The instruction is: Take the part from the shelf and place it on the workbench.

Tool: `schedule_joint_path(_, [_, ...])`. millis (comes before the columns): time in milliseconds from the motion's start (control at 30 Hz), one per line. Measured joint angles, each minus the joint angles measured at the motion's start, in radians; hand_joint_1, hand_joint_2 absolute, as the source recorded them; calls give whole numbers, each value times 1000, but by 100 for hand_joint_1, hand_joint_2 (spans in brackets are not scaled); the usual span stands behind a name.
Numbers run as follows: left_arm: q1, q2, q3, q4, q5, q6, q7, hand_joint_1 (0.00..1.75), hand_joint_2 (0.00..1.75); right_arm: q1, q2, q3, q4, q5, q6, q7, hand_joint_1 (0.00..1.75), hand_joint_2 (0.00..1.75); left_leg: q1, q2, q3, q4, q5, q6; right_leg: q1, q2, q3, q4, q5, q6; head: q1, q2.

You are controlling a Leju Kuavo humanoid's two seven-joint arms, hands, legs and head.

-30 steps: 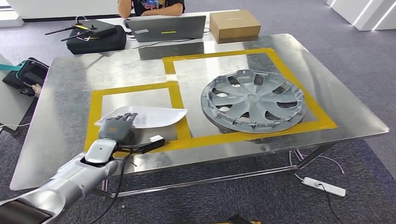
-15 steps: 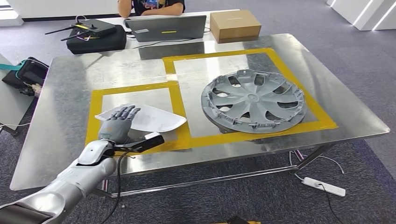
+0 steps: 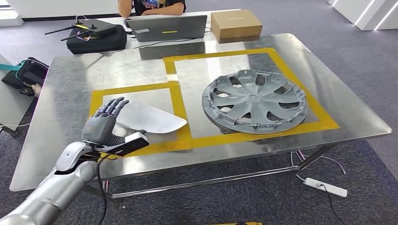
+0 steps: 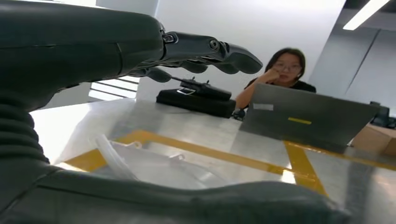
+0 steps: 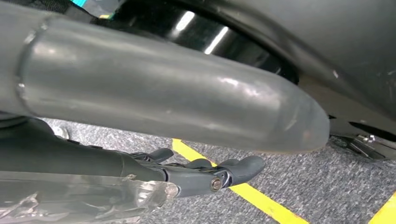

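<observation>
Bright overhead light; glare on metal workbench (image 3: 70,84). Wrist views: near hand parts soft, bg sharper.

Part (image 3: 150,118) left of wheel cover (image 3: 254,101)

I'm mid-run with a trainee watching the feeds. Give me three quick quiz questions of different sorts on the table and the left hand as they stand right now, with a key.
1. True or false: the left hand grips the white curved plastic part.
2. Multiple choice: the grey round plastic wheel cover lies (A) inside the larger yellow-taped rectangle, (B) on the floor, (C) on the brown cardboard box.
3. Fill in: the white part lies inside the ____ yellow-taped rectangle.

Key
1. False: the fingers are spread open, and the part lies on the shiny metal workbench.
2. A.
3. Smaller.
</observation>
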Motion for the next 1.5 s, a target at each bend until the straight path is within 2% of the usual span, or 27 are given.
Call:
schedule_joint_path(100, [72,43,-1,-152,124,-63,-48,0,0,6,-3,-10,0,-13,-5,-11,0,0,0,0,0,0,0,0,0,0,0,0,0,0,0,0])
schedule_joint_path(233, [202,52,10,-358,477,-260,-235,0,0,12,-5,-23,0,-21,-10,-27,0,0,0,0,-1,0,-1,0,0,0,0,-1,0,0,0,0])
schedule_joint_path(367, [338,33,11,-537,693,-411,-373,0,0,13,-6,-31,0,-27,-11,-39,0,0,0,0,-1,0,-2,1,0,0,0,-3,-1,0,0,0])
schedule_joint_path(500, [435,-18,24,-643,876,-542,-417,0,0,13,-6,-40,0,-34,-13,-44,0,0,0,0,-2,0,-2,1,0,0,0,-4,-1,1,0,0])
schedule_joint_path(633, [490,-61,52,-672,918,-575,-432,0,0,13,-6,-47,0,-38,-16,-49,0,0,0,0,-2,0,-2,1,0,0,0,-4,0,1,0,0])
schedule_joint_path(767, [517,-80,85,-679,916,-591,-439,0,0,13,-9,-54,0,-47,-26,-57,0,0,0,0,-1,0,-2,2,0,-1,1,-4,0,1,0,0])
schedule_joint_path(933, [525,-92,118,-680,889,-608,-441,0,0,13,-11,-65,0,-54,-28,-62,0,0,-5,0,-5,5,-4,16,-7,0,1,-9,5,11,-1,0])
schedule_joint_path(1000, [525,-97,127,-683,880,-610,-441,0,0,12,-12,-68,0,-55,-28,-63,0,0,-3,1,-2,-6,8,23,-6,-1,0,-11,7,19,-1,0])
schedule_joint_path(1067, [524,-103,134,-687,877,-612,-441,0,0,11,-13,-71,0,-57,-28,-64,0,0,5,4,1,-23,24,30,-4,-2,-20,26,-23,26,3,0])
schedule_joint_path(1167, [527,-109,140,-688,877,-614,-441,0,0,13,-15,-72,0,-57,-28,-64,0,0,10,6,-1,-27,29,32,-9,-4,-97,208,-113,36,8,0])
schedule_joint_path(1200, [528,-111,141,-688,877,-614,-441,0,0,14,-15,-73,0,-57,-28,-64,0,0,11,7,-2,-26,29,32,-11,-4,-115,253,-123,41,8,0])
schedule_joint_path(1233, [528,-112,141,-688,877,-615,-441,0,0,14,-16,-73,0,-57,-28,-64,0,0,14,7,-2,-25,28,30,-14,-5,-115,258,-112,45,8,0])
schedule_joint_path(1267, [528,-113,142,-688,877,-615,-441,0,0,14,-16,-74,0,-57,-28,-64,0,0,18,7,-2,-22,27,26,-17,-5,-95,222,-84,51,8,0])
schedule_joint_path(1300, [528,-114,142,-688,877,-615,-441,0,0,14,-17,-74,0,-57,-28,-65,0,0,22,7,-3,-17,25,20,-22,-6,-60,154,-49,58,8,0])
schedule_joint_path(1333, [528,-115,143,-688,877,-615,-441,0,0,12,-16,-75,0,-58,-29,-66,0,0,25,6,-5,-12,22,12,-23,-5,-20,88,-27,66,10,0])
schedule_joint_path(1367, [528,-116,145,-688,877,-615,-441,0,0,10,-15,-77,0,-59,-29,-67,0,0,26,5,-9,-5,19,3,-25,-3,9,39,-13,67,13,0])
schedule_joint_path(1400, [527,-116,147,-688,876,-616,-441,0,0,9,-14,-78,0,-60,-29,-68,0,0,25,3,-13,2,17,-5,-25,-1,23,13,-13,63,15,0])
schedule_joint_path(1500, [527,-117,156,-688,874,-617,-441,0,0,8,-14,-81,0,-61,-29,-72,0,0,23,1,-26,14,22,-22,-23,2,7,18,-15,30,12,0])
